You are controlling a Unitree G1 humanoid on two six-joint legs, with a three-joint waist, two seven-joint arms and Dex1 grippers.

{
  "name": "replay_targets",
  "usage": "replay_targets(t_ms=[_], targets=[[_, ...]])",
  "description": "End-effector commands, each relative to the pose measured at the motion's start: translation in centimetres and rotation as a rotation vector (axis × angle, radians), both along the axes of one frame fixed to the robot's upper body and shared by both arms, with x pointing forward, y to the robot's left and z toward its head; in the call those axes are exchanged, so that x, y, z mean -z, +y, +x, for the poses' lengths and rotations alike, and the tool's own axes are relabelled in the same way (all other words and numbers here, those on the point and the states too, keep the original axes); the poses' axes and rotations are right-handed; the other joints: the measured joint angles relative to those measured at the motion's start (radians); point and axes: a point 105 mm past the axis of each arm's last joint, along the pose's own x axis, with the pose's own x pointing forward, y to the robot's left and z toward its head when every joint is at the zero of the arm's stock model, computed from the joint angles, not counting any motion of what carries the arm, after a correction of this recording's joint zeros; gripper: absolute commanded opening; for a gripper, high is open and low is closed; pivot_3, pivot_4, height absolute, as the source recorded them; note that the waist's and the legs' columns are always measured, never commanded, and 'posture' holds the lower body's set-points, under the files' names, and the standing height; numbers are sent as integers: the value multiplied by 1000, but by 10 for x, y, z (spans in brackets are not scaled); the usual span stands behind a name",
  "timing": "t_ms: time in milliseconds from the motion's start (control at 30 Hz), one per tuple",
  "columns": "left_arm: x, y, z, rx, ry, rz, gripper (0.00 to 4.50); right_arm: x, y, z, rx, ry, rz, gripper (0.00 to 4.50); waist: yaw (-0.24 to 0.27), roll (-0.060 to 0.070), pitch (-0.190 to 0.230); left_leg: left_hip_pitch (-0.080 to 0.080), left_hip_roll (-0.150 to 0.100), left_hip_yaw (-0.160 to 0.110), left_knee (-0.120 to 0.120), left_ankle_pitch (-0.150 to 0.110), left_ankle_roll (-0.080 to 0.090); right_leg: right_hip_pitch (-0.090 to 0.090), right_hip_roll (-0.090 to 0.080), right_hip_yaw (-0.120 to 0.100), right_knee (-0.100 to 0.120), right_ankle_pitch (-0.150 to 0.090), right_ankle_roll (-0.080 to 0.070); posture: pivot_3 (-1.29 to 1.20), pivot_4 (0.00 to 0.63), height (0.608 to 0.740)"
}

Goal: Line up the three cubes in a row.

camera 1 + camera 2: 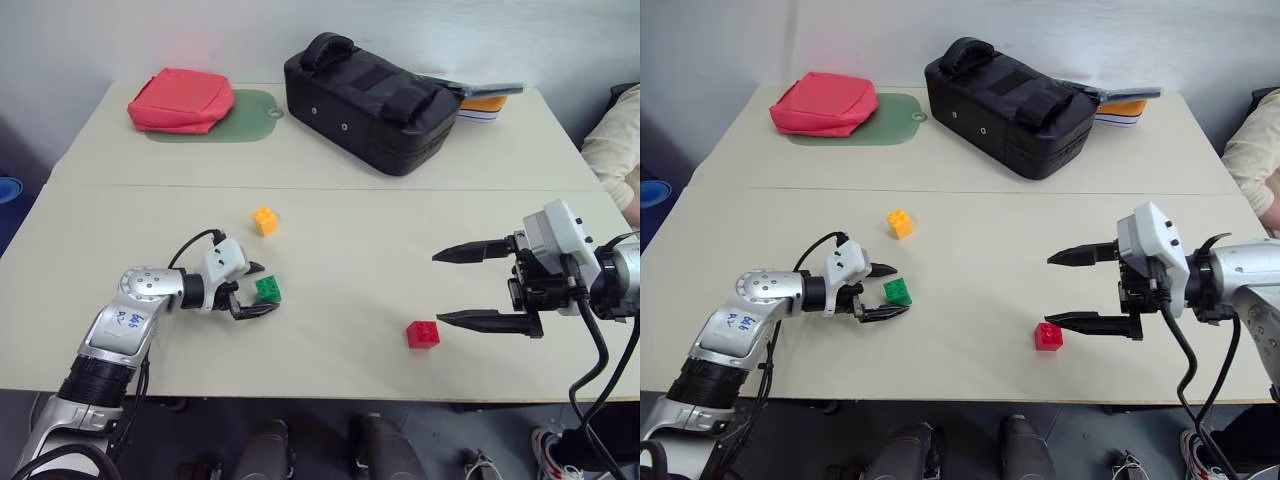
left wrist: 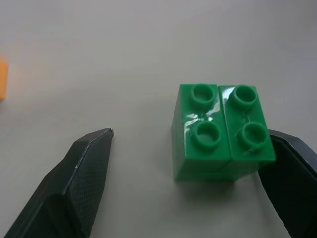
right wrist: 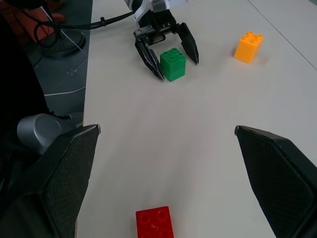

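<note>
Fingers of the left gripper (image 1: 883, 292) stand apart either side of the green cube (image 1: 897, 291), one touching its side, while the right gripper (image 1: 1076, 290), spread wide, hovers just beside the red cube (image 1: 1048, 336); the orange-yellow cube (image 1: 900, 223) sits farther back.

on the table (image 1: 330, 200) three cubes lie apart: one cube (image 1: 265, 220) farthest back, a second (image 1: 268, 289) nearer and just right of it, a third (image 1: 423, 334) nearest the front edge, well to the right. a bag (image 1: 370, 105) and pouch (image 1: 180, 100) sit at the back, the pouch to the left.
</note>
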Motion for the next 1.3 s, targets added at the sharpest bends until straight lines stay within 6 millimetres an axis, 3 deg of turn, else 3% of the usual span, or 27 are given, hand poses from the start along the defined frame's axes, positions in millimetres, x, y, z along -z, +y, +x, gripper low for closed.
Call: replay_targets(t_ms=[33,300,433,567,767,967,1300], targets=[[-10,-3,-2,46,-35,-12,3660,-5,3,0,-14,-69,-12,4500,1,0,0,0,0,0,0,0,0,0,0,0,0,0,0,0,150,740],[-10,-4,-8,98,-29,-1,1497,1,2,3,-1,-93,-29,4500,2,0,0,0,0,0,1,0,0,0,0,0,-1,0,0,0,150,740],[-20,-9,-8,133,-72,-6,1504,0,1,3,6,-101,-27,4500,2,0,0,0,0,0,1,0,0,0,0,0,-1,0,0,0,150,740],[-34,-38,-26,328,-81,-11,1504,4,-3,1,15,-99,-47,4500,7,0,0,0,0,0,1,0,0,0,0,0,-1,0,0,0,150,740],[-30,-72,-37,506,-101,45,1504,18,-6,-4,35,-75,-72,4500,6,0,0,0,-1,0,2,0,1,2,0,0,-1,1,1,0,150,740],[-19,-101,-56,617,-4,36,1504,27,-6,-11,53,-78,-84,4500,3,0,0,0,0,0,2,0,0,2,2,0,0,1,1,0,150,740],[-8,-124,-58,547,8,41,1504,32,-3,-26,48,-29,-76,4500,6,0,0,0,0,0,3,0,1,2,2,1,-1,1,2,0,150,740]])
